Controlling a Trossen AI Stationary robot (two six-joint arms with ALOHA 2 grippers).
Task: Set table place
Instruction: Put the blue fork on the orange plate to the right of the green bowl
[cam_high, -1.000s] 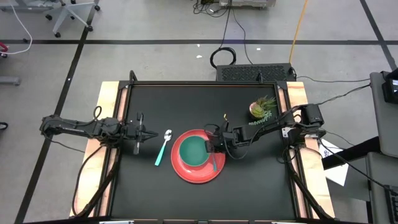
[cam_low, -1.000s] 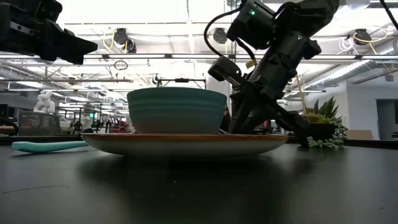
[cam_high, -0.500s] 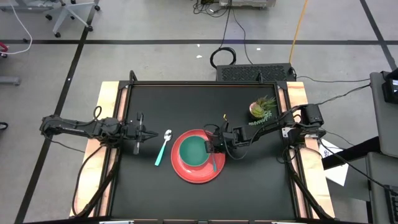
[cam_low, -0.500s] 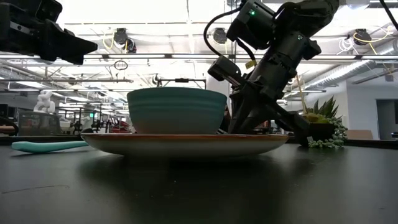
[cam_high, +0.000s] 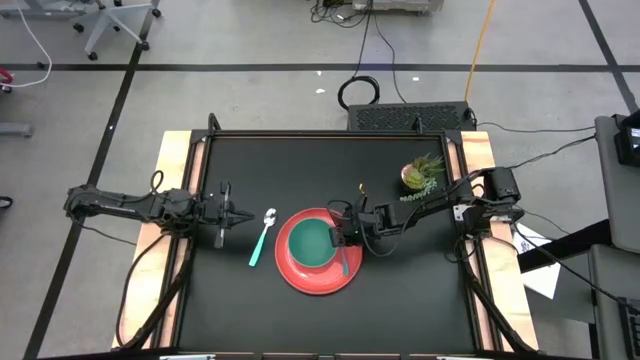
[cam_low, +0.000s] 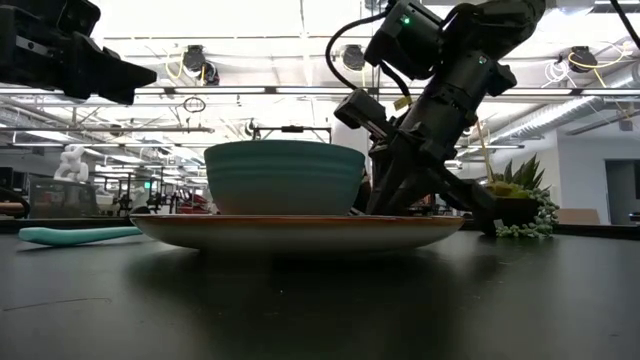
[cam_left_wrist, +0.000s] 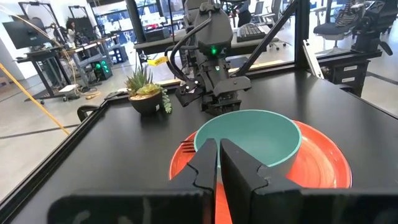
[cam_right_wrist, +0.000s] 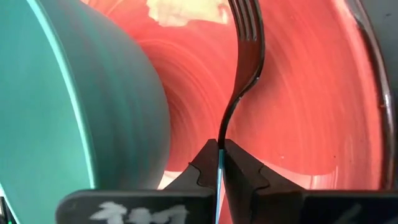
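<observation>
On the plate side nearest me: red plate (cam_high: 318, 265) sits mid-table (cam_high: 300, 160), teal bowl (cam_high: 313, 243) on it, a bit toward the far-left of the plate's centre. Right gripper (cam_high: 345, 238) is down over the plate's right half, just beside the bowl wall, jaws clamped on the blue handle of the fork (cam_right_wrist: 241, 74). Fork hangs tines-forward over the bare red surface; whether the tines touch the plate I can't tell from the wrist view.

Left of the plate: mint spoon (cam_high: 262, 238) lies flat on the black top, just beside the rim, not touching it. Left gripper (cam_high: 240, 215) hovers past the spoon near the left edge, fingers together, holding nothing. Looks parked.

Far right corner: potted plant (cam_high: 421, 174), well clear of the action.

Judgement: fork isn't placed yet, it's over the plate rather than beside it.

Risks:
- Grip is on the thin handle edge only; fork could pivot or slip in the jaws on any swing.
- Gripper body is tight against the bowl; a sideways move could shove the bowl or drag the plate.
- Release now and the fork lands on the plate, wrong spot.
- Low tines could scrape the plate or catch its rim on the way out.
</observation>
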